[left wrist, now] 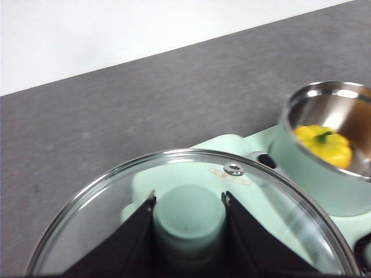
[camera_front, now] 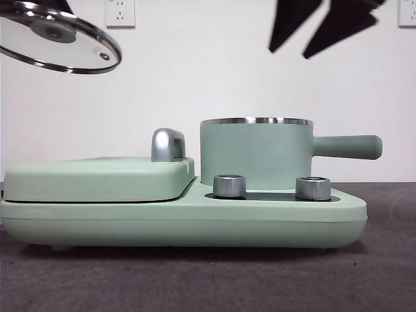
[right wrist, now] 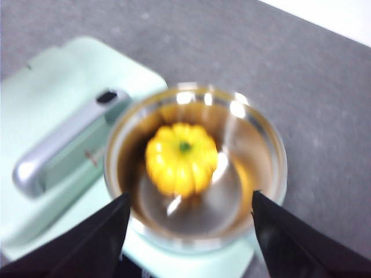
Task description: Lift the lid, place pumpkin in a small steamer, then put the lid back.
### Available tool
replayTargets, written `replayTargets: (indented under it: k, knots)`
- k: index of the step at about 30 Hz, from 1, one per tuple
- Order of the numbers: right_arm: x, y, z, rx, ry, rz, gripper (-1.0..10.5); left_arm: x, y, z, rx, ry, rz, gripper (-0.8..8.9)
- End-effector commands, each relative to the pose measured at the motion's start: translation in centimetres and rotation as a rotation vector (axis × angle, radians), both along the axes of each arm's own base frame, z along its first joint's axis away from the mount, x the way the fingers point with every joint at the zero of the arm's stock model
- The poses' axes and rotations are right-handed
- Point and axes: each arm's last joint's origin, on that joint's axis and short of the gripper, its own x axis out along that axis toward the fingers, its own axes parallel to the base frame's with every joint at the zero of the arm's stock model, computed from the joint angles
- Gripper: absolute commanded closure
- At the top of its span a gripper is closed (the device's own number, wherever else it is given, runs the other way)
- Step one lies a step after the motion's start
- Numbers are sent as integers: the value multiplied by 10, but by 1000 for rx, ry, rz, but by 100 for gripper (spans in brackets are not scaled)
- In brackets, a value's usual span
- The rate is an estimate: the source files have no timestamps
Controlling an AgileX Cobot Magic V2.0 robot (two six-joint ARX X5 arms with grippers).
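Clamped on the mint-green knob of the lid, black jaws of the left gripper — one pressed to each side of the knob, clear glass and steel rim spread around them in the left wrist view. Held high and tilted at about ten o'clock in the front view, well above the griddle cover and clear of everything on the table. Small steam vent visible near the rim.

Spread wide and gripping nothing, jaws of the right gripper — hanging over the open small steamer, one jaw to each side of its steel rim. Seen in the front view only as dark tips at about one o'clock, well above the pot.

Resting on the shiny floor of the small steamer, stem up, the yellow-orange pumpkin; glimpsed again inside the pot in the left wrist view, hidden by the pot wall in the front view. Uncovered, the small steamer seated on the appliance base, straight side handle pointing to three o'clock, behind two silver knobs. Beside it at nine o'clock, the flat griddle cover with its chrome handle.
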Motion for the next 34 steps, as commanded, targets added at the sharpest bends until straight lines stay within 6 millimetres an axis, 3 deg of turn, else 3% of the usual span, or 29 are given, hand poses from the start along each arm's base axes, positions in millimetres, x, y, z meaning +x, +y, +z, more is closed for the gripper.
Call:
replayTargets:
  k: [1, 7, 14, 27, 34]
  knots:
    - [-13, -7, -5, 10, -17, -19, 625, 0, -4, 10, -33, -66, -30, 803]
    - [-45, -29, -15, 23, -35, -82, 625, 0, -14, 17, -60, -138, -74, 803]
    - [-74, -48, -9, 70, -70, -125, 625, 5, -36, 18, -91, -198, -158, 803]
    - [-113, -74, 1, 73, -128, -175, 625, 26, -103, -6, -126, -233, -335, 803]
    - [-118, -78, -4, 43, -84, -176, 625, 45, -134, -24, -139, -245, -374, 803]
